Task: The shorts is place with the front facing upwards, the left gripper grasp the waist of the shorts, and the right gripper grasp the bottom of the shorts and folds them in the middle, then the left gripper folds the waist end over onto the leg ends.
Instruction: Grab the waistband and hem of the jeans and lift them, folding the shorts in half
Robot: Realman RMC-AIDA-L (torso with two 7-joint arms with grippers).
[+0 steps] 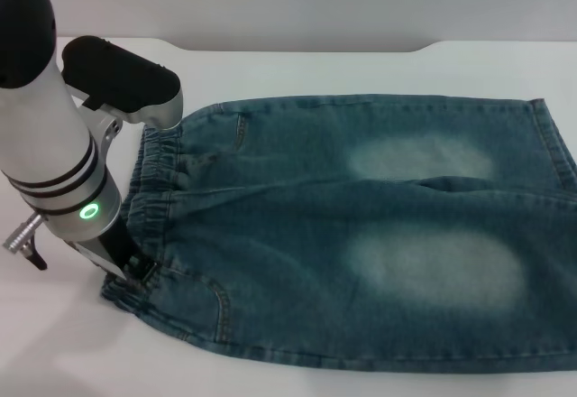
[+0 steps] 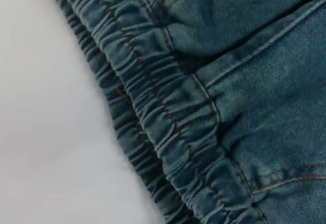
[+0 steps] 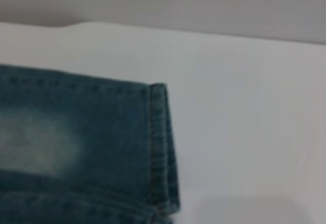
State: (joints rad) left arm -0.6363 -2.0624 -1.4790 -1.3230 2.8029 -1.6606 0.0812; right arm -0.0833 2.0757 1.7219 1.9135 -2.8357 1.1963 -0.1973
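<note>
Faded denim shorts lie flat on the smooth white surface; the left pincer sits at the puckered elastic waist, its grip hidden from me.

Bare white table surface lies open beyond and left of the blue-green denim shorts. The silver-white left arm with black claw gripper blocks the ruched elastic waistband. The stitched leg hem has open table alongside.
</note>
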